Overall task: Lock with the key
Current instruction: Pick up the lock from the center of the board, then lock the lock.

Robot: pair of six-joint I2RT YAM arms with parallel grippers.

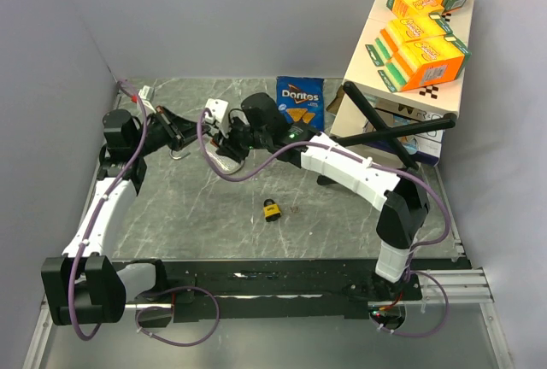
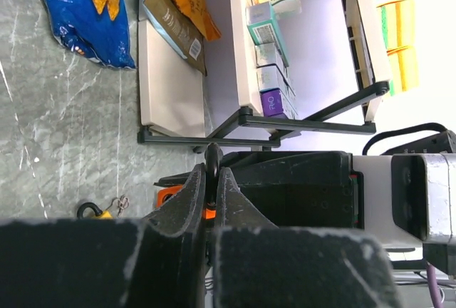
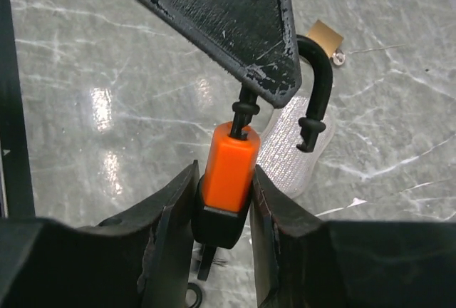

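grip matters here: the right gripper (image 3: pixel 224 183) pinches the orange padlock (image 3: pixel 228 155) by its body above the table (image 3: pixel 85 108), so hold it square and firm while the left gripper (image 2: pixel 211 180), clamped on the open shackle (image 3: pixel 322 83) just beyond, lets go.

**Padlock Largely Hidden by Both Tools**

The orange padlock (image 3: pixel 228 158) shows only in part. Its shackle top vanishes behind the left tool (image 3: pixel 274 80), and its base is sunk between the right tool's (image 3: pixel 224 172) fingers. What hangs beneath is dark and cut off. In the left wrist view, a second padlock (image 2: pixel 96 212) is half-covered.
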